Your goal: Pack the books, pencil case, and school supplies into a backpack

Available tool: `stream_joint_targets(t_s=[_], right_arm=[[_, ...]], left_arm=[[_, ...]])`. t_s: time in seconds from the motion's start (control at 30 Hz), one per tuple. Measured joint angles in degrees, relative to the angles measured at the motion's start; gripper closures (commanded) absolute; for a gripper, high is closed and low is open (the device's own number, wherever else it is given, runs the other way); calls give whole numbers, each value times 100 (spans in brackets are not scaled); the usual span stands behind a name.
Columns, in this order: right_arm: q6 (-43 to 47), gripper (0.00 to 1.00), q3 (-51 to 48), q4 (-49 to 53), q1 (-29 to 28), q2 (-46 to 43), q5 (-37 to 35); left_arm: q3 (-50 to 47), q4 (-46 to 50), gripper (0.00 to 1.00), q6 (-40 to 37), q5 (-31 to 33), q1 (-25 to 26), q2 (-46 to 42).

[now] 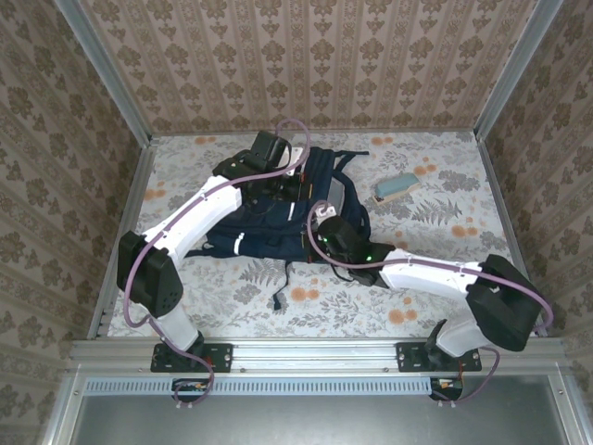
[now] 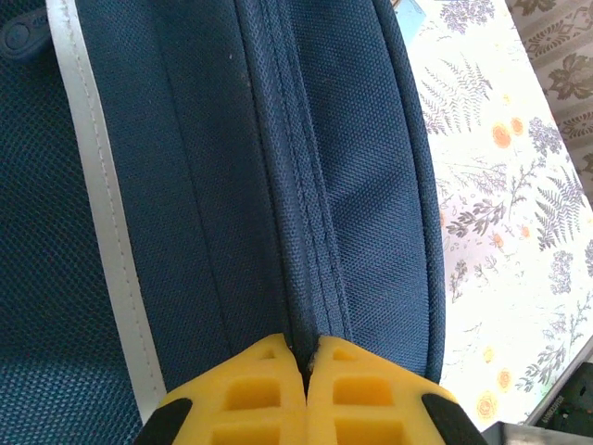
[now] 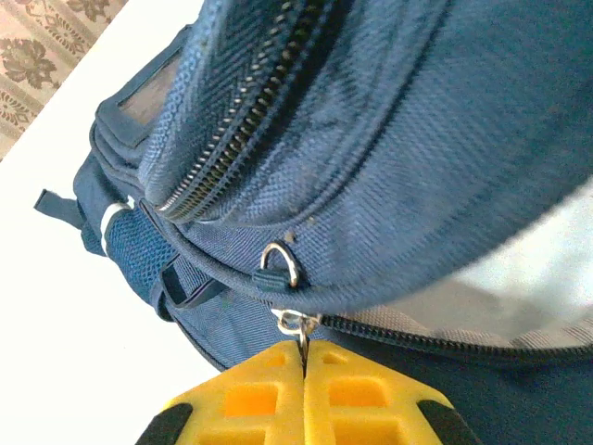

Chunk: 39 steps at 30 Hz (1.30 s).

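Backpack point(image 1: 264, 234) — one — left jaws pinched on its seam point(image 2: 310, 232), right jaws on one zipper pull point(image 3: 295, 324)

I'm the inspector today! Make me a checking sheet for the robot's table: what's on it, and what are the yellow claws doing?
Surface: flowery tablecloth, lying flat.
Job's things: navy backpack lying mid-table, a main zip open; small blue-green case lying apart, to its right.
Clutter: nothing seen.
Grippers: left gripper shut, pinching a seam of the backpack; right gripper shut on a metal zipper pull.
Cables: purple cables loop along both arms.
Surroundings: patterned wallpaper walls on three sides; metal rail at the near edge.
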<state>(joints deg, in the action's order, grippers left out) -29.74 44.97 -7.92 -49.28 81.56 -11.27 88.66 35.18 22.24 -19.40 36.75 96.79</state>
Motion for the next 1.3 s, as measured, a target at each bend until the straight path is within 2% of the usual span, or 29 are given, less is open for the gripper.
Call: stream_joint_targets(t_s=[0.17, 0.3, 0.33, 0.4, 0.47, 0.6, 0.7, 0.97, 1.3], right_arm=[[2, 99, -249, 345, 72, -444, -260], [22, 100, -260, 518, 131, -459, -308], [31, 100, -260, 522, 136, -446, -271], [61, 98, -236, 525, 129, -372, -125], [63, 91, -186, 544, 101, -275, 2], [37, 68, -68, 507, -72, -79, 195], [-61, 59, -66, 426, -175, 37, 280], [-179, 58, 122, 35, -221, 549, 223], [-175, 56, 310, -306, -238, 874, -553]], left_arm=[[-96, -98, 100, -22, -79, -4, 0], [-142, -101, 87, -15, -103, -20, 0], [-162, -116, 89, -11, -120, -24, 0], [-223, -184, 100, -9, -181, -46, -11], [-293, -225, 100, 15, -210, -48, -46], [-302, -225, 100, 11, -210, -68, -92], [-302, -229, 100, 13, -247, -85, -96], [-302, -240, 100, 57, -321, -92, -96], [-302, -282, 100, 74, -378, -122, -98]])
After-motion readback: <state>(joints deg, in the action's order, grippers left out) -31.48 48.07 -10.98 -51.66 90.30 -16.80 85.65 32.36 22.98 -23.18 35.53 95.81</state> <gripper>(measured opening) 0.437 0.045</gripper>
